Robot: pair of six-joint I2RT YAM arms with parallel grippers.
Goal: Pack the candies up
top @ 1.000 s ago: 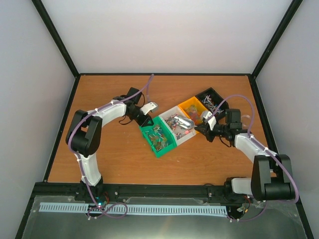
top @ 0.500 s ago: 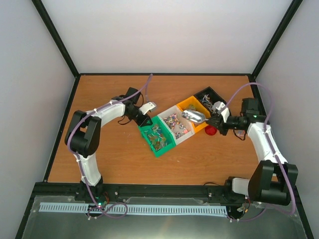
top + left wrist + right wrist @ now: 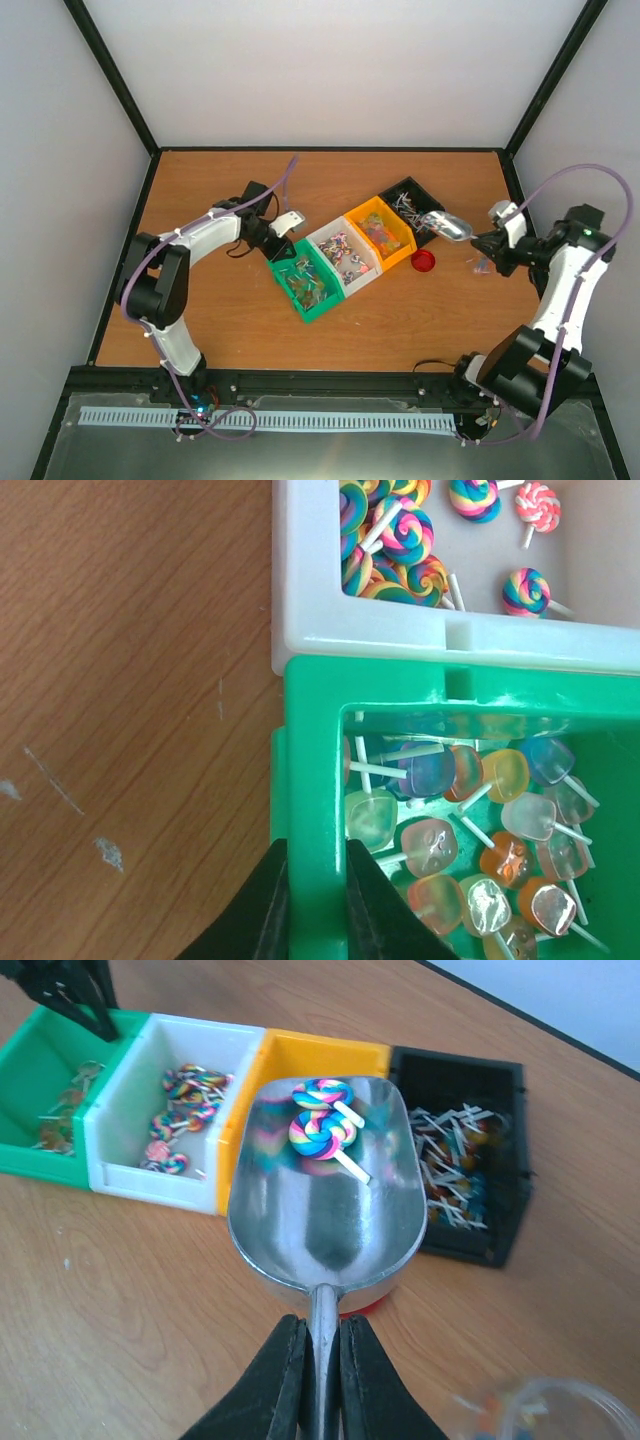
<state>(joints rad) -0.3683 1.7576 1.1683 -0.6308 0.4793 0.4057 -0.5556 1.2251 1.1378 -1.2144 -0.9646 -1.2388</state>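
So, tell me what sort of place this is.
Probably a robot test cell, not a shop: a wooden table boxed in by plain white panels, left arm and right arm bolted at its near edge, and a row of small bins holding lollipops.

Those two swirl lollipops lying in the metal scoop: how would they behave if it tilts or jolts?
The lollipops lie loose on the smooth, shiny scoop, so they would probably slide out readily. Small, with thin sticks, they look light; a jolt might bounce them. Their flat discs seem unlikely to roll far.
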